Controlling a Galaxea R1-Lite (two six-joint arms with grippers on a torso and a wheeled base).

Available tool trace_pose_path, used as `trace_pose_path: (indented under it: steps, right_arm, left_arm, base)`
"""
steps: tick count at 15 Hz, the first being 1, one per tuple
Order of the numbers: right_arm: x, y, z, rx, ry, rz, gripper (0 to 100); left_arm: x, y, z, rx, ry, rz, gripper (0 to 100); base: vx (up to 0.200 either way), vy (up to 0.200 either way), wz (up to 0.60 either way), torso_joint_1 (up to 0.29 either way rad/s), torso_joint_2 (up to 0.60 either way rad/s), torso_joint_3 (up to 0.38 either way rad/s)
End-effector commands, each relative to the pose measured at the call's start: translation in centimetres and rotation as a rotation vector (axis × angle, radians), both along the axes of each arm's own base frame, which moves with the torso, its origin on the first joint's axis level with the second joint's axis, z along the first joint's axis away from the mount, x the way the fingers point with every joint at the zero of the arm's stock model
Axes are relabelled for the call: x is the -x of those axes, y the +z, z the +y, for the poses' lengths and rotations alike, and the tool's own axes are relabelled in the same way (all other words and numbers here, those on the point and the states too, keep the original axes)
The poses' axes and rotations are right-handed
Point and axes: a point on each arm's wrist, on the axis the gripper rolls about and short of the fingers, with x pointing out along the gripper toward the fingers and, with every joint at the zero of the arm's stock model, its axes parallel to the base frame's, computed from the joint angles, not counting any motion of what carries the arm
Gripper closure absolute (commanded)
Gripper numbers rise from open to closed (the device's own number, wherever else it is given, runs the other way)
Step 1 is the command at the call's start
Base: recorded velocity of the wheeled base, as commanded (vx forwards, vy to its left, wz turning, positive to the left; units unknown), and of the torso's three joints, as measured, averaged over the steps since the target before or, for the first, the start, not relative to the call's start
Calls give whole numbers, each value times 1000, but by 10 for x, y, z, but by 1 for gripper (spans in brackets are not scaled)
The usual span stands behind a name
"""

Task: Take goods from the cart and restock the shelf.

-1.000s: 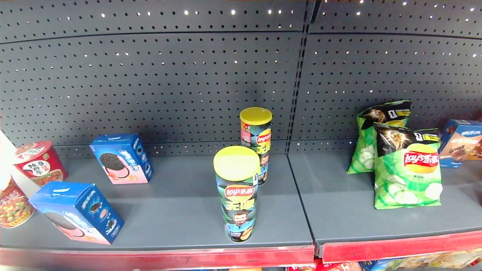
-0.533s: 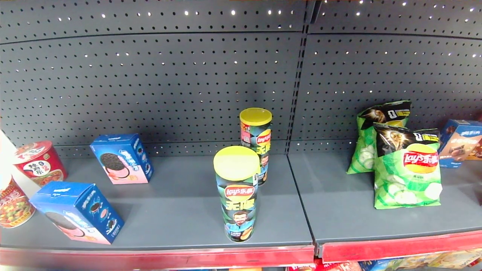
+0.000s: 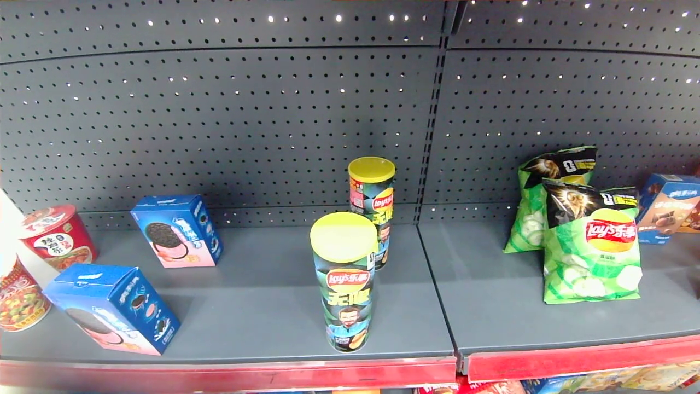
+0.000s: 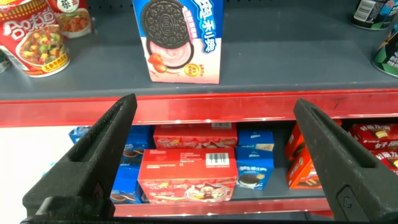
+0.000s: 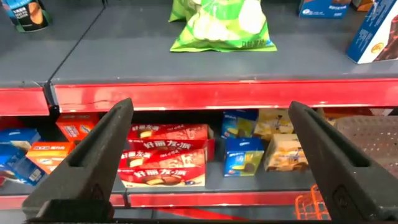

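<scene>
Shelf [image 3: 262, 306] grey, red front lip, pegboard [image 3: 246, 120] behind.

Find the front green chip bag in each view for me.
Head view: front green chip bag, right shelf section, before the rear bag.
Right wrist view: the bag, on the shelf behind the red shelf edge.
Left wrist view: not in it.
Shared landmark: the red shelf edge.

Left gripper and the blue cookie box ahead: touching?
Apart. Left wrist view: the left gripper is open, and the blue cookie box stands on the shelf beyond it, with bare shelf showing between box and fingers.
</scene>
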Motion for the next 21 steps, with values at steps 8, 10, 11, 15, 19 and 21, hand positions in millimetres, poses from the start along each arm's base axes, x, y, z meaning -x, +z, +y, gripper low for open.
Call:
trace_pose_path:
  steps: [8,10,11,15,19,21]
  right_arm:
    - [0,0,0,-1,-2,4,0]
    - [0,0,0,-1,-2,4,0]
    - [0,0,0,-1,-2,3,0]
    - [0,0,0,-1,-2,3,0]
    - [0,0,0,-2,-2,3,0]
    - [0,0,0,-2,-2,3,0]
  left_arm:
    - [0,0,0,0,1,1,0]
    - [0,0,0,0,1,1,0]
    - [0,0,0,0,1,1,0]
    - [0,0,0,0,1,1,0]
    - [0,0,0,0,1,1,0]
    - [0,0,0,0,1,1,0]
  base:
    - [0,0,75,0,0,0]
    - [0,0,0,0,0,0]
    - [0,0,0,0,0,0]
    - [0,0,0,0,0,0]
    - [0,0,0,0,0,0]
    - [0,0,0,0,0,0]
